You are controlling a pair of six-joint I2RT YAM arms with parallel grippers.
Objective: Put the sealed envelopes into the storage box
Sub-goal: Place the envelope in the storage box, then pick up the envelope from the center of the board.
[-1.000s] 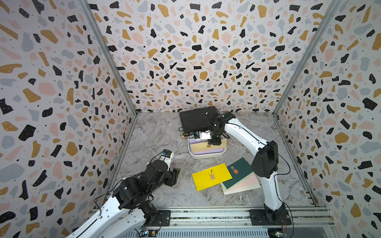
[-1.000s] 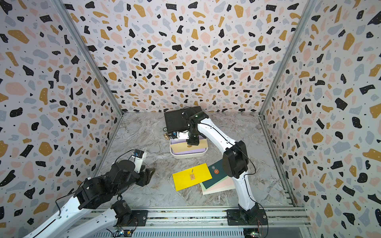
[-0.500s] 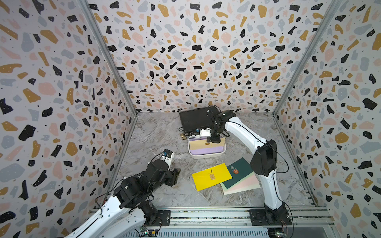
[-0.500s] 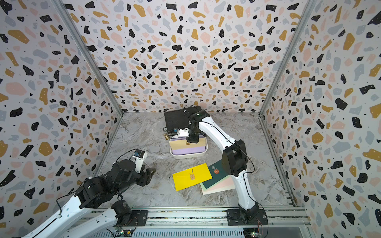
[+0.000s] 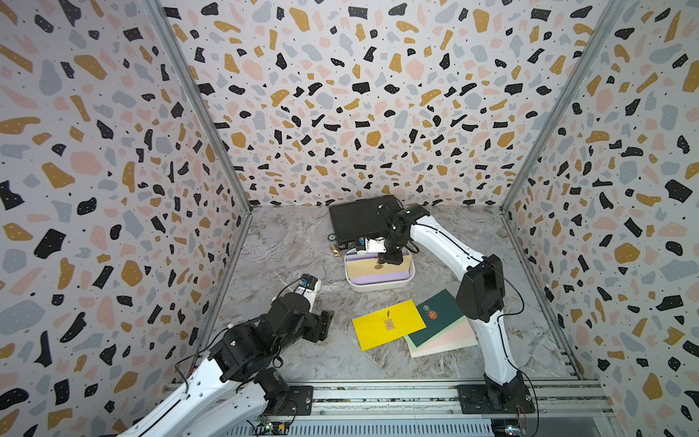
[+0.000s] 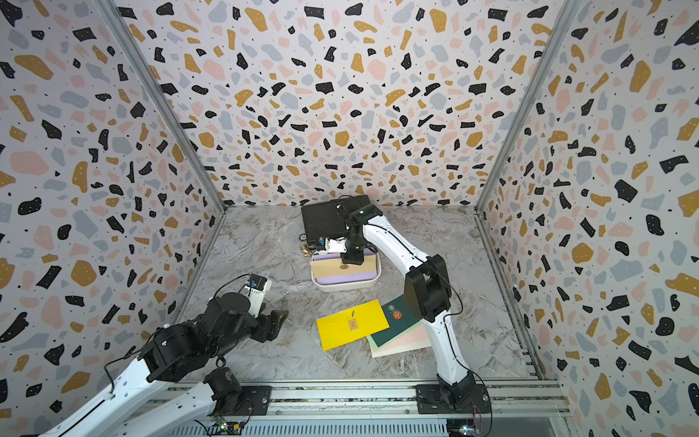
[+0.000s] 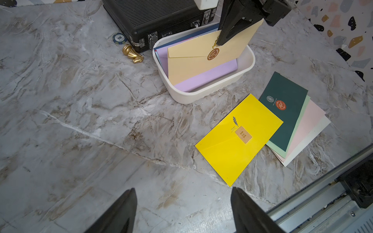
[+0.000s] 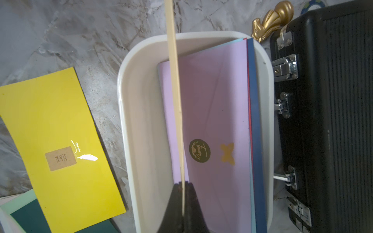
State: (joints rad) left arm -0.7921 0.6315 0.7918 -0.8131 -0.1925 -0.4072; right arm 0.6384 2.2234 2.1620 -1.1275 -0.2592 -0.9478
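Pinched tight in right pincer (image 8: 182, 184): flat cream paper envelope (image 7: 201, 66), hanging down, bottom edge inside shallow white plastic box (image 7: 201, 94), long side along box. Left pincer (image 7: 182, 190) wide open, empty, nearer flat yellow paper envelope (image 7: 232, 153) on grey surface (image 7: 80, 121).

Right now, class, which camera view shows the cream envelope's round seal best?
The left wrist view: the cream envelope faces it, its brown seal plain. Both top views show the seal as a tiny dot; the right wrist view sees the envelope's thin edge.
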